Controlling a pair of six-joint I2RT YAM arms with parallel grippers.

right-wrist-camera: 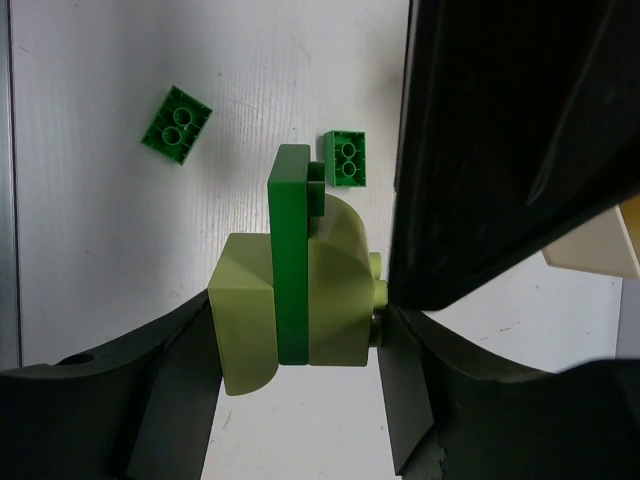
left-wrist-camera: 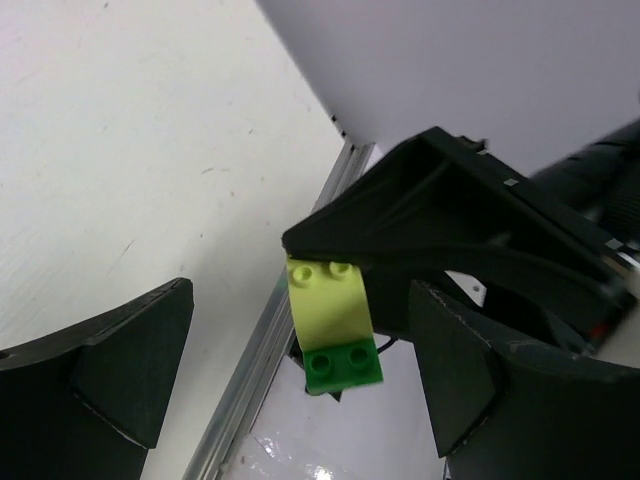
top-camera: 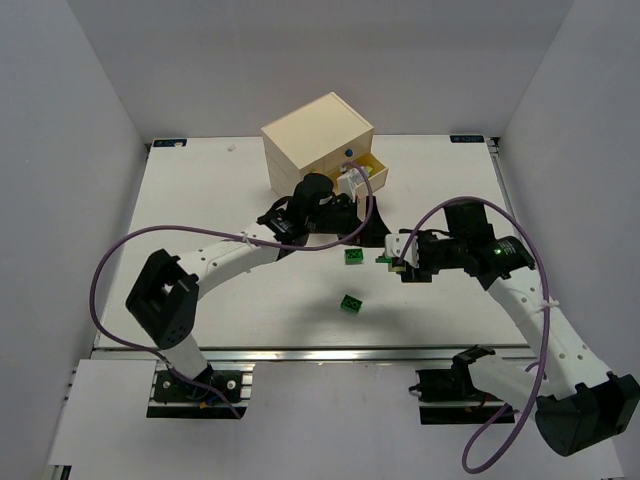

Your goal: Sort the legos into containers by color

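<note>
My right gripper (right-wrist-camera: 300, 330) is shut on a small stack of legos (right-wrist-camera: 290, 300): two yellow-green bricks with a dark green plate between them. In the top view that stack (top-camera: 386, 259) hangs over the table's middle in the right gripper (top-camera: 398, 262). My left gripper (top-camera: 368, 235) is just to its left, in front of the cream chest (top-camera: 318, 135). In the left wrist view the same stack (left-wrist-camera: 330, 335) shows between the left gripper's (left-wrist-camera: 300, 375) wide open fingers (left-wrist-camera: 130, 370), touching neither pad. Two green legos (top-camera: 354, 257) (top-camera: 350, 303) lie on the table.
One chest drawer (top-camera: 376, 172) stands pulled out toward the right, below a blue knob (top-camera: 349, 153). The loose green bricks (right-wrist-camera: 176, 123) (right-wrist-camera: 345, 158) lie below the held stack. The table's metal rail (left-wrist-camera: 250, 370) runs along its near edge. White walls enclose the table.
</note>
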